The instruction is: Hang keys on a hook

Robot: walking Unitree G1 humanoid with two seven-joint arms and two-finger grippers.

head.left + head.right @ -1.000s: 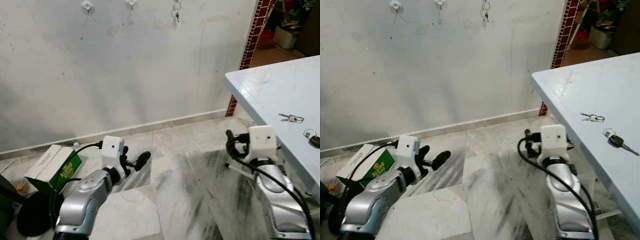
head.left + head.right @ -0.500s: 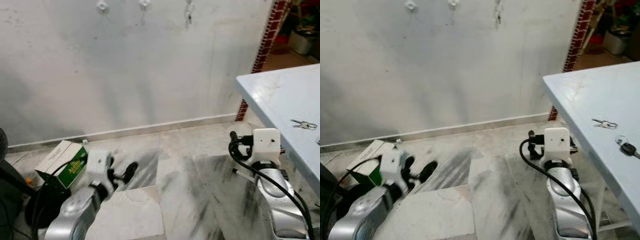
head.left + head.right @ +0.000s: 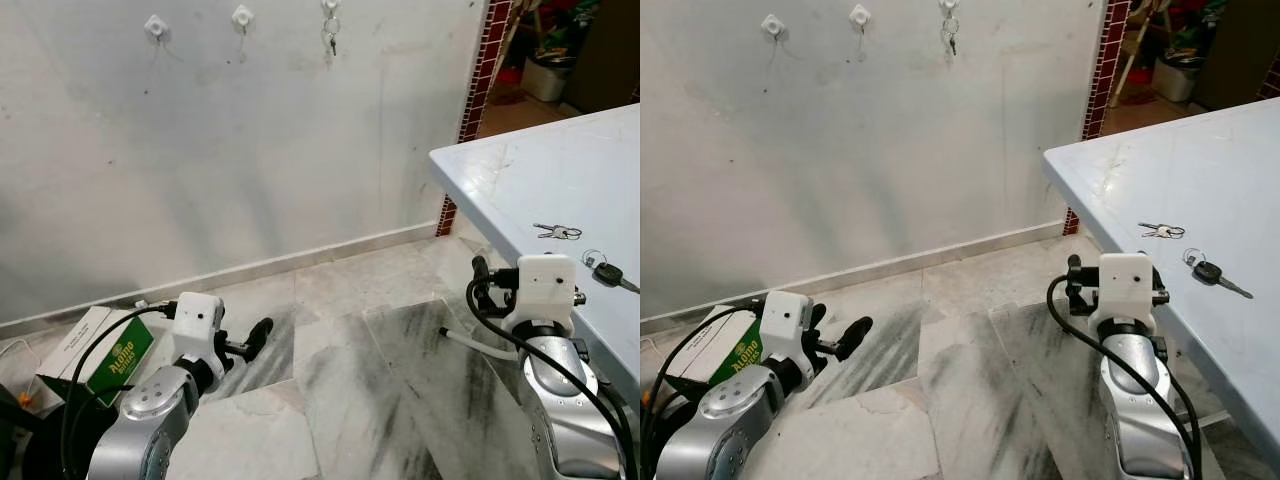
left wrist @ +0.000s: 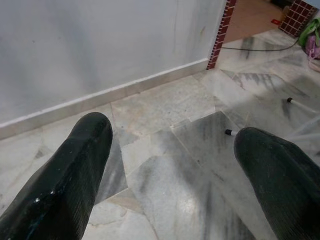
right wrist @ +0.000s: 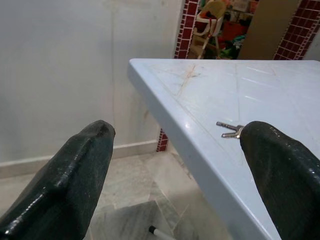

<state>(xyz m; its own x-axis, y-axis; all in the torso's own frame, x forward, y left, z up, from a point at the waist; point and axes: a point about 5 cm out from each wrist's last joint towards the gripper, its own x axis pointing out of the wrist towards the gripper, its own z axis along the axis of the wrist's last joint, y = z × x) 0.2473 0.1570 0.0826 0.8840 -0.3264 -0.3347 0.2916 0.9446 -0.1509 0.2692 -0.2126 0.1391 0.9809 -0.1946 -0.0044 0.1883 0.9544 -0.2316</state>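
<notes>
A small set of silver keys point(image 3: 556, 232) lies on the light blue table point(image 3: 520, 175) at my right, with a black-headed key point(image 3: 605, 273) a little nearer. Three white hooks are on the wall: two bare ones point(image 3: 155, 25) point(image 3: 242, 16) and a third holding a hanging key bunch point(image 3: 329, 30). My right gripper point(image 5: 180, 165) is open and empty, low beside the table's edge, with the silver keys point(image 5: 229, 129) ahead of it. My left gripper point(image 4: 175, 165) is open and empty above the floor.
A green and white box point(image 3: 105, 345) lies on the marble floor by the wall at left. A red brick pillar point(image 3: 480, 90) edges a doorway with clutter behind. A white table leg point(image 3: 470, 341) slants near my right arm.
The whole picture has swung sideways and back, so the camera moved. Both arms keep nearly the same pose, the left one slightly lower. The keys have not moved.
</notes>
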